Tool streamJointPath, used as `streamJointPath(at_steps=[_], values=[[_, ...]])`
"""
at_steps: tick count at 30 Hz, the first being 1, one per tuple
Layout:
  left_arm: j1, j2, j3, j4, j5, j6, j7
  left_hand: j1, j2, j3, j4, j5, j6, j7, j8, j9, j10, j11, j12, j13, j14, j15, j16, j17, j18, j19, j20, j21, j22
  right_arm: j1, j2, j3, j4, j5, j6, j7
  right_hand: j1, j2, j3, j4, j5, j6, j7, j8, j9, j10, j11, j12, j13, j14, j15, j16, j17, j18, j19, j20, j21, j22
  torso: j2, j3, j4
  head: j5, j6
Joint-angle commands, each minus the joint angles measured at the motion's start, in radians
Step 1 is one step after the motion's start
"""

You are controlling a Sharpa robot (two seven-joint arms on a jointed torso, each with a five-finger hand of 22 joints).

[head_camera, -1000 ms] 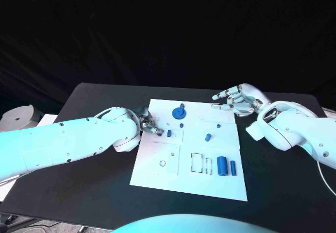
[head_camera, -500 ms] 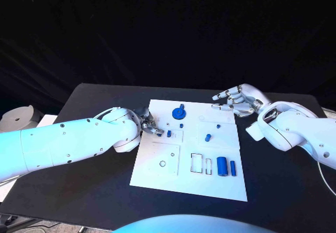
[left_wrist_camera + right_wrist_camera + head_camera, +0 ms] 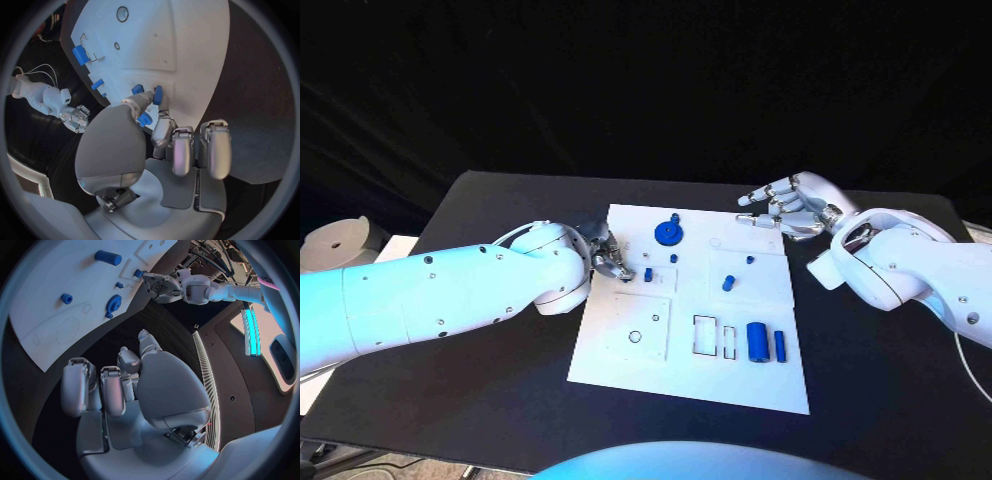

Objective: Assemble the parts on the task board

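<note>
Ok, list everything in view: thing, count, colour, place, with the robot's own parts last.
table: 1, black, under everything.
task board: 1, white, middle of the table.
gear: 1, blue, far end of the board.
cylinder: 1, blue, near right part of the board.
bar: 1, blue, just right of the cylinder.
small parts: several, blue, mid board, one near the centre.
pinched part: 1, blue, on the board at the left hand's fingertips.
grey object: 1, off the table's left edge; too unclear to name.
left hand: silver, over the board's left edge, pinching a part.
right hand: silver, at the board's far right corner, fingers apart, holding nothing.
</note>
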Motion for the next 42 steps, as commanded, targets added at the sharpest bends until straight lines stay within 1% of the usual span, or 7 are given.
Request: streamJointPath(at_steps=[1,13,19,23,30,36,42], values=[[-0.002,0.000,0.000,0.006,-0.007,-0.016,-0.038,0.025,0.016,0.059,-0.052,0.005,-0.006,0.001,0.014,0.010,0.008,0.000,0.002,0.001,0.105,-0.003,0.003,0.263,-0.014,0.096,-0.006,0.006,0.249,0.000,0.000,0.000,0.001,-0.008,0.005,0.009,-0.003,0.003,-0.005,-0.002,0.003,0.008,-0.001,-0.002,0.000,-0.006,0.001,0.004,-0.002,0.080,-0.009,-0.003,0.162,0.015,-0.004,-0.003,-0.003,0.000,0.000,-0.0001,0.0006,0.001,0.000],[-0.011,-0.009,0.005,0.020,0.013,-0.106,-0.027,0.015,0.017,0.098,-0.070,0.006,-0.008,0.001,0.041,0.021,0.013,0.001,-0.001,0.000,0.105,-0.001,0.003,0.263,-0.014,0.096,-0.004,0.008,0.250,0.000,0.002,0.000,-0.002,-0.008,0.004,0.011,-0.003,0.003,-0.005,-0.002,0.005,0.008,-0.001,-0.002,0.000,-0.006,0.001,0.004,-0.002,0.079,-0.009,-0.004,0.161,0.015,-0.005,-0.003,-0.004,-0.001,0.000,0.0000,0.0002,0.003,0.001],[-0.016,-0.016,0.008,0.027,0.038,-0.182,-0.011,0.004,0.012,0.120,-0.077,0.006,-0.007,-0.001,0.055,0.028,0.017,-0.001,0.002,0.003,0.105,-0.002,0.003,0.263,-0.015,0.097,-0.004,0.013,0.252,0.000,0.002,0.000,-0.002,-0.008,0.004,0.011,-0.003,0.003,-0.005,-0.002,0.005,0.008,-0.001,-0.002,0.000,-0.006,0.001,0.004,-0.002,0.079,-0.009,-0.004,0.161,0.015,-0.005,-0.003,-0.004,-0.001,0.000,0.0005,0.0004,0.002,0.001],[-0.018,-0.021,0.009,0.029,0.043,-0.211,-0.007,0.001,0.011,0.127,-0.079,0.006,-0.008,-0.001,0.059,0.030,0.018,-0.002,0.002,0.003,0.105,-0.003,0.003,0.263,-0.016,0.097,-0.005,0.015,0.252,0.000,0.002,0.000,-0.002,-0.008,0.004,0.012,-0.003,0.003,-0.005,-0.002,0.005,0.008,-0.001,-0.002,0.000,-0.006,0.001,0.004,-0.002,0.079,-0.009,-0.004,0.161,0.015,-0.005,-0.003,-0.004,-0.001,0.000,0.0011,0.0012,0.002,0.000],[-0.024,-0.025,0.009,0.028,0.028,-0.219,-0.008,-0.004,0.008,0.136,-0.083,0.006,-0.009,-0.002,0.064,0.032,0.019,-0.002,0.001,0.002,0.105,-0.003,0.003,0.263,-0.016,0.097,-0.005,0.015,0.252,0.000,0.001,0.000,-0.001,-0.008,0.004,0.012,-0.003,0.003,-0.005,-0.002,0.005,0.008,-0.001,-0.002,0.000,-0.006,0.001,0.004,-0.002,0.079,-0.009,-0.004,0.161,0.015,-0.005,-0.003,-0.004,-0.001,-0.001,0.0008,0.0016,0.004,-0.002],[-0.038,-0.022,0.009,0.028,0.009,-0.214,-0.013,-0.008,0.006,0.143,-0.085,0.005,-0.011,-0.002,0.068,0.034,0.020,-0.002,0.001,0.002,0.105,-0.004,0.003,0.263,-0.016,0.097,-0.005,0.015,0.252,0.000,0.001,0.000,0.000,-0.008,0.004,0.012,-0.003,0.003,-0.005,-0.002,0.005,0.008,-0.001,-0.002,0.000,-0.006,0.001,0.004,-0.002,0.079,-0.009,-0.004,0.161,0.015,-0.005,-0.003,-0.004,-0.001,0.000,0.0001,-0.0003,0.004,-0.003],[-0.053,-0.018,0.010,0.030,0.000,-0.214,-0.013,-0.009,0.005,0.144,-0.086,0.005,-0.011,-0.002,0.069,0.035,0.020,-0.003,0.001,0.002,0.105,-0.004,0.003,0.263,-0.016,0.097,-0.005,0.014,0.252,0.000,0.000,0.000,0.000,-0.007,0.005,0.012,-0.003,0.003,-0.005,-0.002,0.005,0.008,-0.001,-0.002,0.000,-0.006,0.001,0.004,-0.002,0.079,-0.009,-0.004,0.161,0.015,-0.005,-0.003,-0.004,-0.001,0.000,0.0007,-0.0005,0.002,-0.003]])
